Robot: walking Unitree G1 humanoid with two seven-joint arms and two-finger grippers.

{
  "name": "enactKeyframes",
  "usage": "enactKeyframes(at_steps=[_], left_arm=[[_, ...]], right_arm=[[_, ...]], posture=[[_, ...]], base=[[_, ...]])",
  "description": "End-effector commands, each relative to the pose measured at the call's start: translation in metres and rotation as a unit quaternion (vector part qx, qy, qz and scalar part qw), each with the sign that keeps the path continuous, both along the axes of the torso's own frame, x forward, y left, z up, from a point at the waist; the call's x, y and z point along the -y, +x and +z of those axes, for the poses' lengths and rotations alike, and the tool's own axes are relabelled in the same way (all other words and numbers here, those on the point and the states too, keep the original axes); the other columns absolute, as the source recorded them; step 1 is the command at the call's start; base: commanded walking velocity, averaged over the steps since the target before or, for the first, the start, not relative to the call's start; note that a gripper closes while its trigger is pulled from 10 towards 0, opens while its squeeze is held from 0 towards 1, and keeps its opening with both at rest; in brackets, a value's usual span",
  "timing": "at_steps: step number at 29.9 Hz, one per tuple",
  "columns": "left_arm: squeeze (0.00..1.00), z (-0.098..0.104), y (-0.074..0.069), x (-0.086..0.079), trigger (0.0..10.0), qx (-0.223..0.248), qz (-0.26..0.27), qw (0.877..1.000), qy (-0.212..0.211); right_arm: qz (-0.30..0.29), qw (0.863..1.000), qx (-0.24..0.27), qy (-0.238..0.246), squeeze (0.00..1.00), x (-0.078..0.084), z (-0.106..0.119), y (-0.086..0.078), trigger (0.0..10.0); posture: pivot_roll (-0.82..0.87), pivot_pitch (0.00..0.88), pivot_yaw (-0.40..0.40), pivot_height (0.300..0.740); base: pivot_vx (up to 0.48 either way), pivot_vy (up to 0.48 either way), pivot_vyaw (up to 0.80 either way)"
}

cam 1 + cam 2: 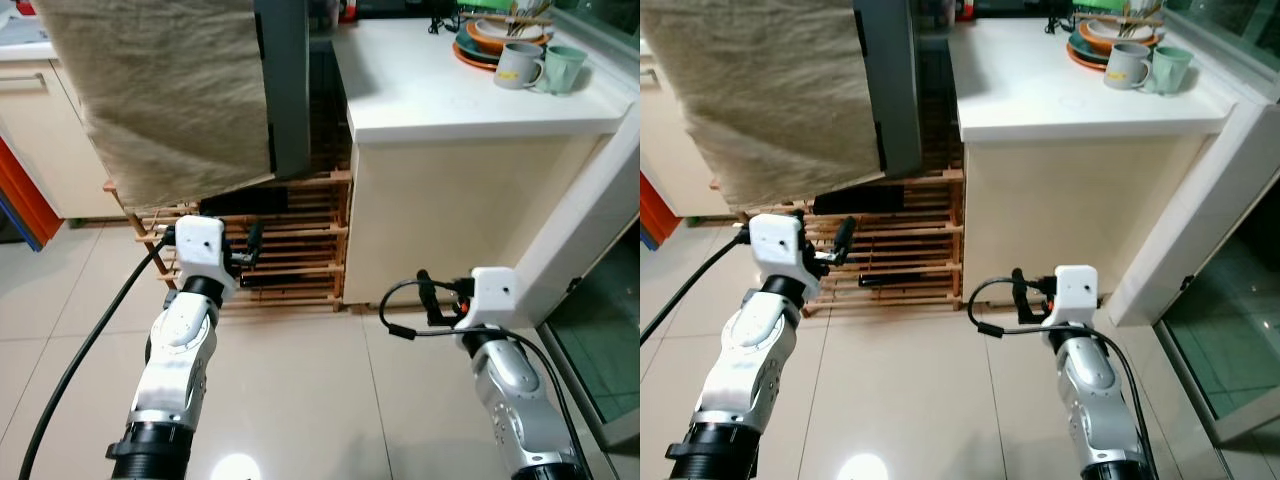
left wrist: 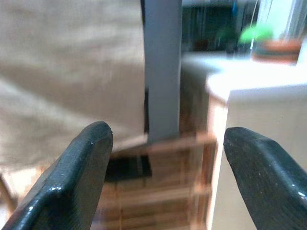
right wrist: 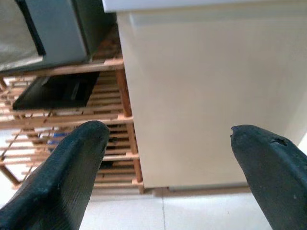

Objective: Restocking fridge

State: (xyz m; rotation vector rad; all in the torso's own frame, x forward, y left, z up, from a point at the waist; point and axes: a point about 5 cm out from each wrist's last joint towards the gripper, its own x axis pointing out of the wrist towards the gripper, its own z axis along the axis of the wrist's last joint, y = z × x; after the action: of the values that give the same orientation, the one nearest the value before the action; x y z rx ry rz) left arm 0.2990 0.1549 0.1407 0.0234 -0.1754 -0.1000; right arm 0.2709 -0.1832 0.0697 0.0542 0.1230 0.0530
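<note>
Slatted wooden rack (image 1: 300,250) stands beside smooth cream counter (image 1: 450,90), beneath burlap cloth (image 1: 170,90).

Both head views are bright but unevenly lit, with fairly clear detail. A round white glare spot sits on the glossy floor tiles (image 1: 236,466) between the arms, pointing to a lamp overhead. The white bench (image 1: 440,90) top is nearly washed out. Slats show plainly in the wooden rack (image 1: 290,250) beneath the cloth-draped appliance. The left wrist view is soft and smeared, its background blown out; the right wrist view is sharper.
</note>
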Motion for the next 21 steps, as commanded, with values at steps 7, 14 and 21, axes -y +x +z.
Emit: enactKeyframes(at_steps=[7, 14, 21], left_arm=[[0.0, -0.021, -0.05, -0.012, 10.0, -0.051, -0.032, 0.997, 0.05], [0.0, -0.027, -0.068, -0.006, 10.0, -0.046, -0.044, 0.998, 0.024], [0.0, -0.024, -0.054, -0.017, 10.0, -0.062, 0.009, 0.998, 0.028]], right_arm=[[-0.026, 0.999, 0.03, 0.018, 0.0, 0.027, 0.007, -0.022, 10.0], [0.0, 1.0, 0.018, -0.004, 0.0, 0.031, -0.001, -0.04, 10.0], [0.009, 0.999, 0.033, 0.004, 0.0, 0.021, 0.004, -0.029, 10.0]], posture=[[-0.1, 0.0, -0.004, 0.74], [-0.11, 0.0, -0.022, 0.74], [-0.09, 0.0, -0.019, 0.74]], base=[[0.0, 0.0, 0.0], [0.058, 0.0, 0.0], [0.432, 0.0, 0.0]])
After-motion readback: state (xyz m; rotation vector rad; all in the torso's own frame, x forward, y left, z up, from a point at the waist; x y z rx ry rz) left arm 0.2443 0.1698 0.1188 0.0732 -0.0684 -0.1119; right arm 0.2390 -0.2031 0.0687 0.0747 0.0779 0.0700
